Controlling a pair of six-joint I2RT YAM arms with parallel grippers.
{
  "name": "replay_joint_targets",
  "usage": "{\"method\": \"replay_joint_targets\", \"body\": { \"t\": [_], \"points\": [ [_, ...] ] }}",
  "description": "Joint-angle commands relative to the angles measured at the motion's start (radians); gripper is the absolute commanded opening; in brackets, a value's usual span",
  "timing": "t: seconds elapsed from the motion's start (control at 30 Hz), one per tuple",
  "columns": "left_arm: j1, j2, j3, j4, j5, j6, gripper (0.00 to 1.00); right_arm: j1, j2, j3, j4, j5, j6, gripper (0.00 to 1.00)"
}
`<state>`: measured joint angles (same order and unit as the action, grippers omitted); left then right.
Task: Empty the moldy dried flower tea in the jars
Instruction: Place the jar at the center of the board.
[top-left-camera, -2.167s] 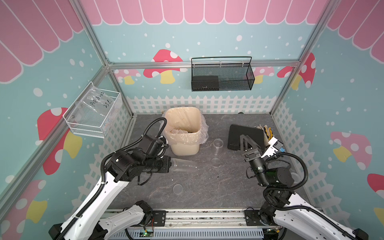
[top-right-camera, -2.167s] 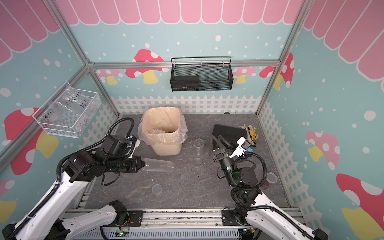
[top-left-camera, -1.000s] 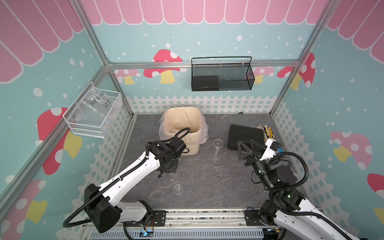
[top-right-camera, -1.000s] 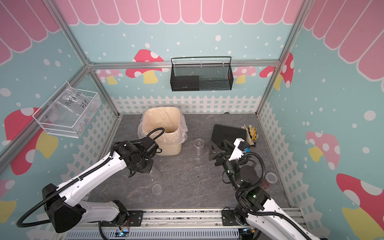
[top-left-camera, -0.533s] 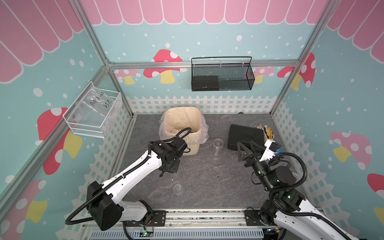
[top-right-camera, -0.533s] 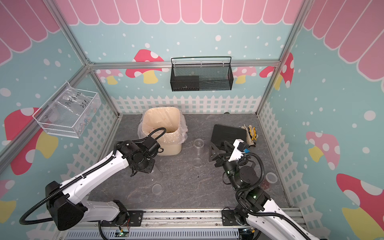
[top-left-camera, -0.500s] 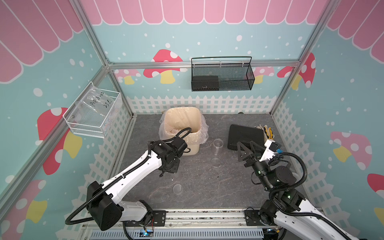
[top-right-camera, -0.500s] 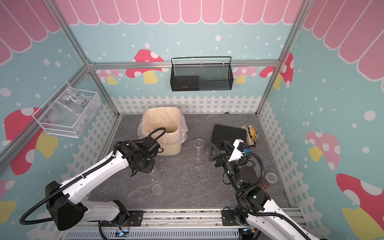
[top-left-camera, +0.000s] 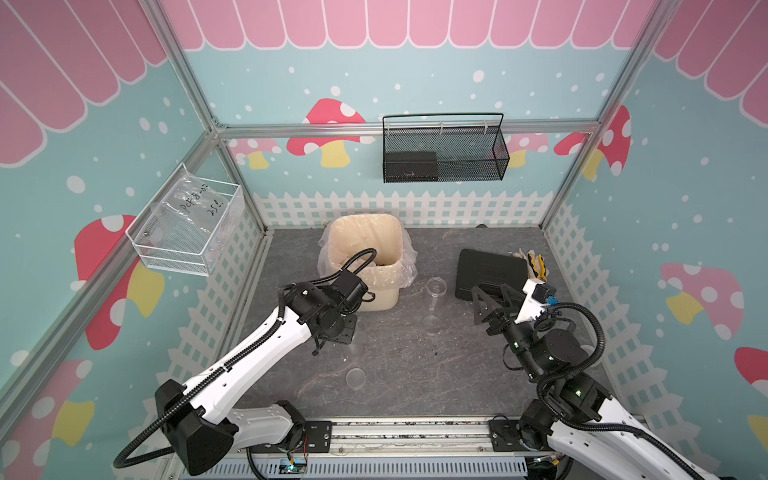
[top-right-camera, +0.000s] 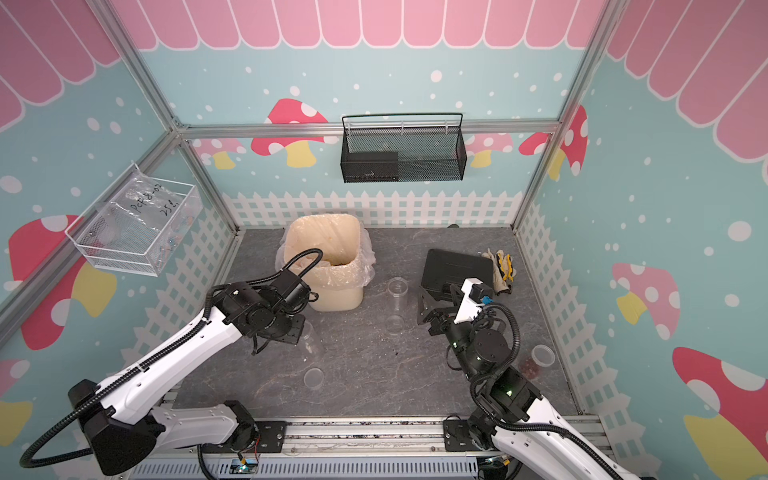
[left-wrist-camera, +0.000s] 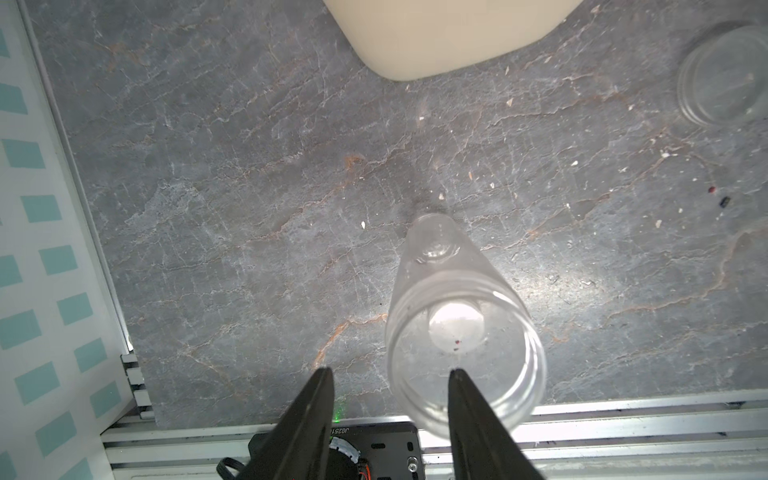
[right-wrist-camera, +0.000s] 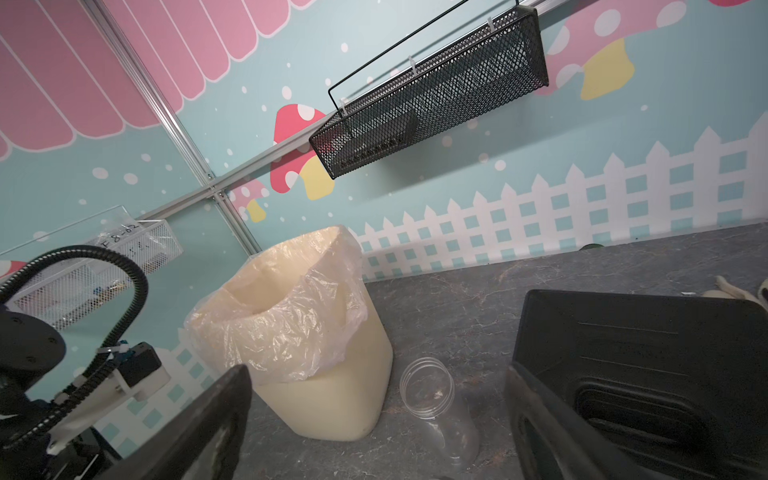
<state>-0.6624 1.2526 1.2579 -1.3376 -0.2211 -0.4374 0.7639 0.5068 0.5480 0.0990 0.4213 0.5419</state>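
The left fingers (left-wrist-camera: 316, 407) point down at the desk (left-wrist-camera: 208, 208), parted about halfway and gripping nothing. A clear jar (left-wrist-camera: 461, 332) stands upright under them. One tip is over its mouth and the other outside its wall, and neither is clamped on it. Only a few red specks lie in its bottom. Just beyond those fingers sits the cream bin (top-left-camera: 365, 249), with a second jar (top-left-camera: 435, 291) upright beside it. The right fingers (right-wrist-camera: 216, 415) are spread wide and empty, aimed toward the bin and the second jar. Well behind them, beside the right arm, a third jar (top-right-camera: 542, 356) holds the moldy dried flower tea (top-right-camera: 528, 368) in its bottom.
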Motion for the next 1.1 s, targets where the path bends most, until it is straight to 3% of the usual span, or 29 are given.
{"method": "replay_joint_targets", "body": {
  "t": [0.0,0.23,0.5,0.53,0.57,0.7,0.8,1.07],
  "points": [
    [-0.002,-0.032,0.031,0.018,-0.012,0.012,0.51,-0.002,0.012,0.049,-0.071,0.037,-0.058,0.95],
    [-0.003,-0.097,0.059,0.045,0.014,0.028,0.59,-0.002,0.030,0.102,-0.188,0.104,-0.082,0.96],
    [-0.003,-0.259,0.023,0.222,0.123,0.125,0.84,-0.003,0.075,0.232,-0.480,0.321,-0.004,0.98],
    [-0.002,-0.288,0.001,0.264,0.147,0.138,0.94,-0.003,0.088,0.248,-0.524,0.353,0.016,1.00],
    [-0.003,-0.313,-0.023,0.305,0.165,0.147,0.99,-0.004,0.099,0.260,-0.556,0.387,0.030,1.00],
    [-0.003,-0.391,-0.106,0.437,0.236,0.184,0.99,-0.036,0.140,0.290,-0.615,0.437,0.042,1.00],
    [-0.003,-0.426,-0.153,0.493,0.261,0.216,0.99,-0.137,0.181,0.301,-0.616,0.377,0.017,1.00],
    [-0.002,-0.455,-0.248,0.592,0.306,0.238,0.99,-0.519,0.376,0.336,-0.605,0.040,-0.092,1.00]
  ]
}}
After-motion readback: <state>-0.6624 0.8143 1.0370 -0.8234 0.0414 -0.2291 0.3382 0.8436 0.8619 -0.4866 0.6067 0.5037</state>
